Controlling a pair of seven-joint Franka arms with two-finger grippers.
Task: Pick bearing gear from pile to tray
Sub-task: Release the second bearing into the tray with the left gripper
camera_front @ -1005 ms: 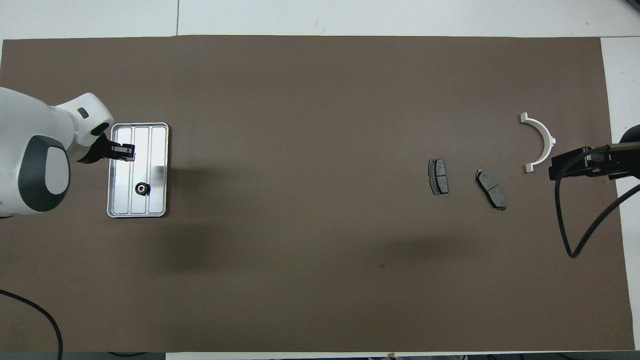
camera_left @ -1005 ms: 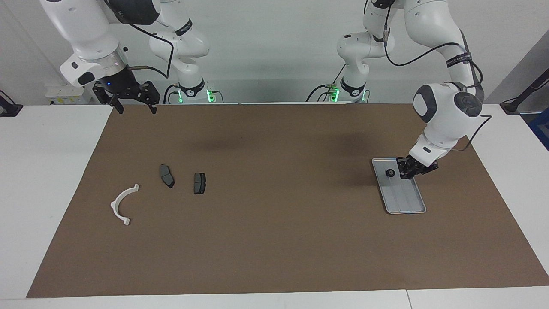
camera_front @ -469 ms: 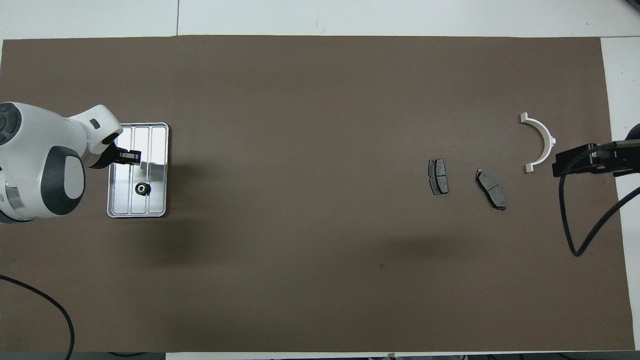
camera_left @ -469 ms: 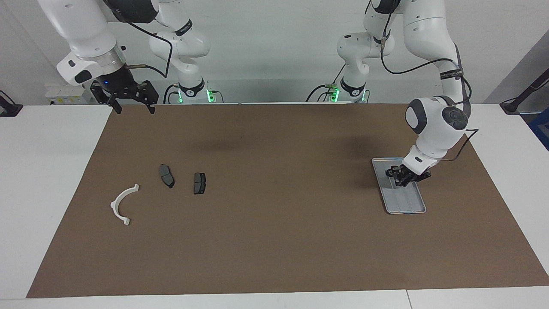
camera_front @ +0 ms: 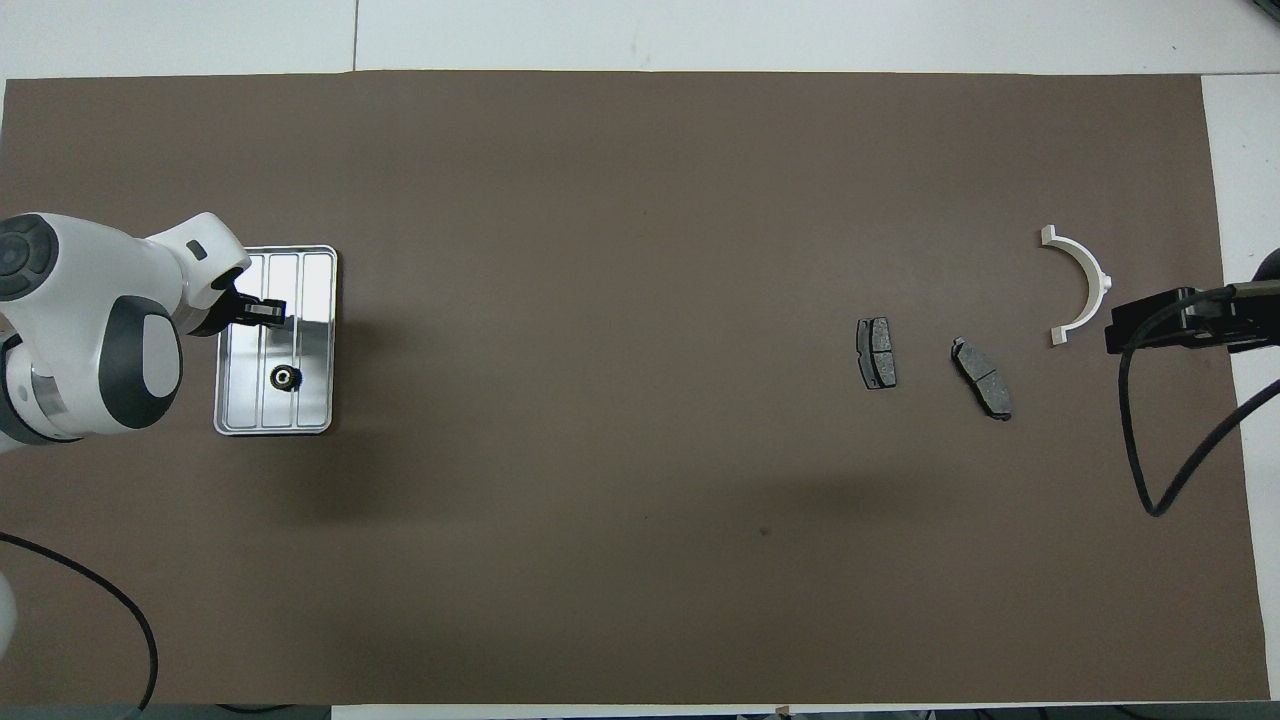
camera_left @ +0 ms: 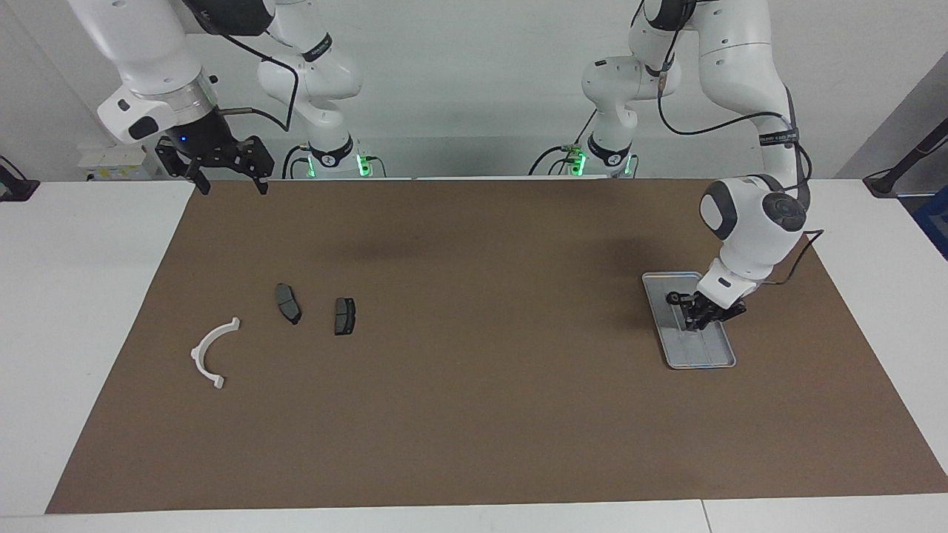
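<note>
I see the gear [camera_front: 286, 376] lying in the tray [camera_front: 318, 300], at its end nearer the robots — my left gripper [camera_left: 696, 320] hangs clenched on a small dark part above the tray. My right gripper [camera_left: 226, 175] waits spread wide, holding nothing, over the mat's [camera_left: 474, 414] edge.

A plain white wall [camera_left: 474, 96] stands at the robots' end, evenly lit. A brown mat [camera_left: 474, 414] covers most of the white table [camera_left: 81, 296], whose bare top shows at both ends. Soft shadows lie on the mat. A seam [camera_front: 355, 35] splits the tabletop.
</note>
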